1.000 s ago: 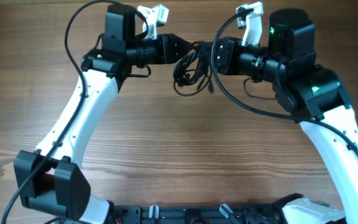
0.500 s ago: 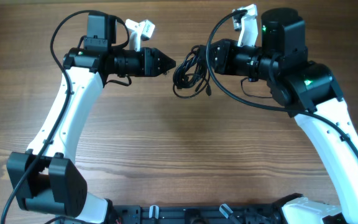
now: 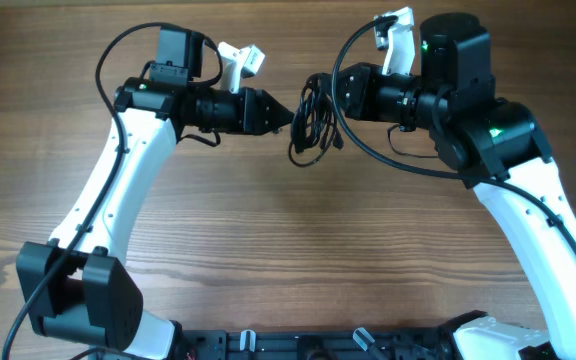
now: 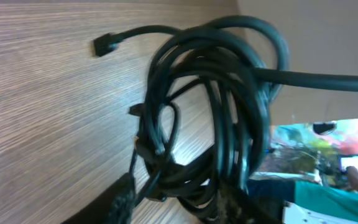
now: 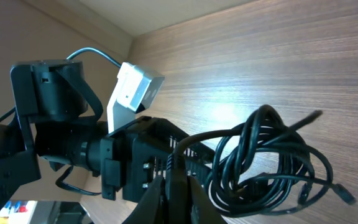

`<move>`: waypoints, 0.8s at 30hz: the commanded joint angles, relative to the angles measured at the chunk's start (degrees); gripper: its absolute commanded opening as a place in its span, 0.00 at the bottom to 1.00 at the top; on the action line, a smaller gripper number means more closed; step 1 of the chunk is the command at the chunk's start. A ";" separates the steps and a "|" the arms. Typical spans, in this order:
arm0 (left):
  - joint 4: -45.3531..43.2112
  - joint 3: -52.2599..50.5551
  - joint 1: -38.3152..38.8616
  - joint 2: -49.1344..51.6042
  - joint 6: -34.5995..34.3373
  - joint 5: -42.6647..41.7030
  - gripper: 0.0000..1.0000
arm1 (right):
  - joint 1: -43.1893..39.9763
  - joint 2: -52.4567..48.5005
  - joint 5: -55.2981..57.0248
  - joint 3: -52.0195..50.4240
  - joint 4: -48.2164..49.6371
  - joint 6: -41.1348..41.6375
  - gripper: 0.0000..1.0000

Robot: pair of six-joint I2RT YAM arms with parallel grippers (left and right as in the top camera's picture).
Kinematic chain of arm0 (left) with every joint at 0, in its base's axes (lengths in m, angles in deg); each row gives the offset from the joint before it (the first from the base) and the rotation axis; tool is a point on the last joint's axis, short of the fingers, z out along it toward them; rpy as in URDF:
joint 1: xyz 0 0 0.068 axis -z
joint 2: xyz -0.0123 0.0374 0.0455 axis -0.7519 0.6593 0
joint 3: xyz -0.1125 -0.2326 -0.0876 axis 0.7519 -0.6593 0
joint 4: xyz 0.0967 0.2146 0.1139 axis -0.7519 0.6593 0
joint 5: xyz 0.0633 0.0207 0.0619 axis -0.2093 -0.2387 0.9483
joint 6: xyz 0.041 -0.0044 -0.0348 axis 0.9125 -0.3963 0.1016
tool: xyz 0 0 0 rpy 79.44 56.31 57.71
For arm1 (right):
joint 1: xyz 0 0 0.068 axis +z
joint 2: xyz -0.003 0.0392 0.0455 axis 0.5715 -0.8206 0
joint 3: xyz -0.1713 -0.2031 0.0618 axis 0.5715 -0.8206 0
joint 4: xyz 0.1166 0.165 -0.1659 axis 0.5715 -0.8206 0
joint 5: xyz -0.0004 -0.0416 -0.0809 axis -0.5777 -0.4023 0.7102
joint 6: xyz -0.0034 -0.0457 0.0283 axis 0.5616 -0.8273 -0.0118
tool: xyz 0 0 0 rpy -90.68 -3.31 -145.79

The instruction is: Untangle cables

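My right gripper [image 3: 333,90] pinches narrow on the cables [image 3: 308,122], a knotted coil hanging over the table [image 3: 268,240] just beside my left gripper [image 3: 282,113] (how wide it stands I cannot tell), which should take one outer loop, not the knot.

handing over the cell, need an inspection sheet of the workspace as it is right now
surface: wooden table, plain grain
job's things: cables in one tangled black bundle, several plug ends sticking out
clutter: nothing seen
grippers: right gripper shut on the cables; left gripper tip beside them, jaws unclear
cables: thick black arm wires loop off both arms
surroundings: blurred coloured shapes past the table, unidentifiable
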 commanded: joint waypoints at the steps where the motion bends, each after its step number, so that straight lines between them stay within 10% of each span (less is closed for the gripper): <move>1: -0.39 0.09 -3.32 0.42 1.33 -8.17 0.51 | 0.02 -1.20 0.07 0.68 0.57 -1.07 0.04; 11: 3.93 0.09 -1.88 0.44 3.04 8.76 0.47 | 0.02 -1.33 -2.23 0.70 2.32 -0.98 0.04; 24: 2.32 0.13 0.68 0.39 2.82 6.73 0.49 | -0.07 -1.33 -1.88 0.70 3.63 0.26 0.04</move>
